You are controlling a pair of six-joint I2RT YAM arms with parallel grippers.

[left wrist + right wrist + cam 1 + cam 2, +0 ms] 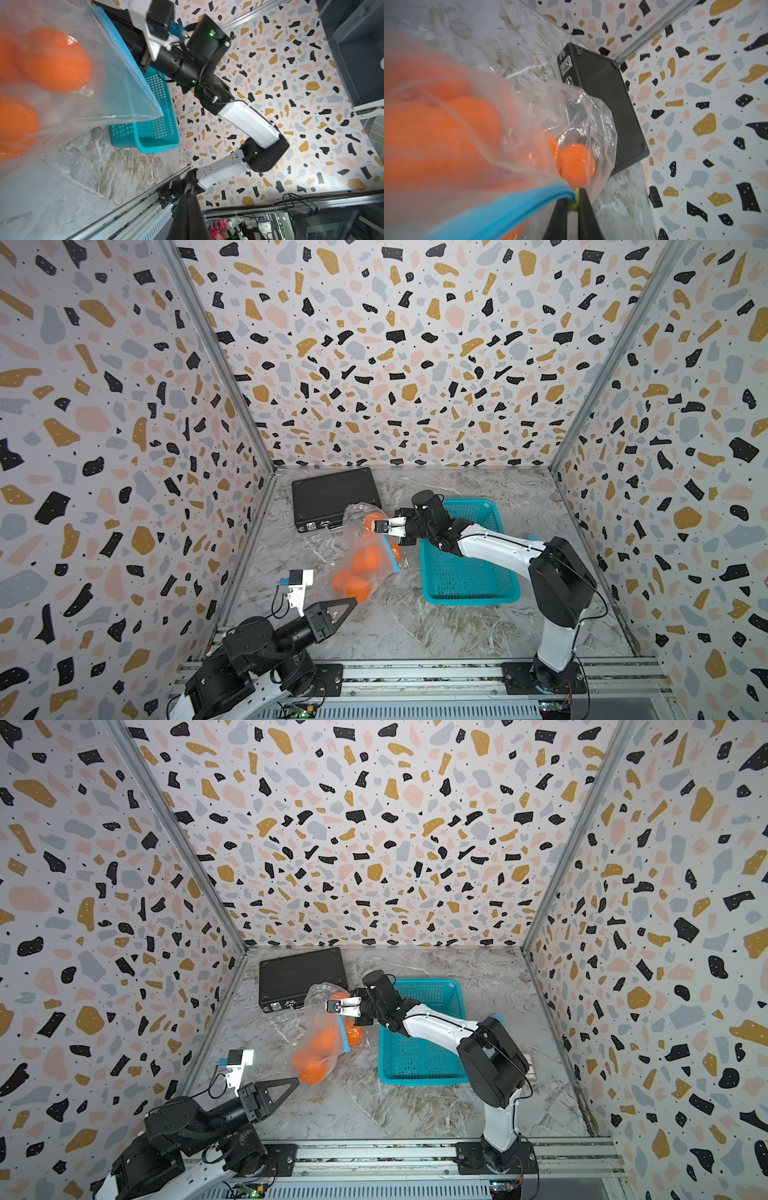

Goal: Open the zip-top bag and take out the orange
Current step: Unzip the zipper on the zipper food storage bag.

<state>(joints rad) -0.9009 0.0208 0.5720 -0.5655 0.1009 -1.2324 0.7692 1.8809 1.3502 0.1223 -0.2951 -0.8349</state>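
Observation:
The clear zip-top bag [376, 572] [316, 1019] lies on the marble table with several oranges [365, 562] [322, 1042] inside. Its blue zip strip [508, 207] runs along the far right edge. My right gripper [381, 533] [335, 1012] [574, 197] is shut on the green slider [573, 204] at the strip's far end, beside one orange [575, 164]. My left gripper [355, 600] [297, 1080] [190, 185] is shut and empty, held up just short of the bag's near end. In the left wrist view the bag [116, 83] stretches taut over an orange [58, 60].
A black case [332, 497] [301, 977] [608, 108] lies at the back, touching the bag's far end. A teal basket [465, 572] [419, 1048] [153, 128] stands right of the bag, under my right arm [245, 120]. Patterned walls close in three sides.

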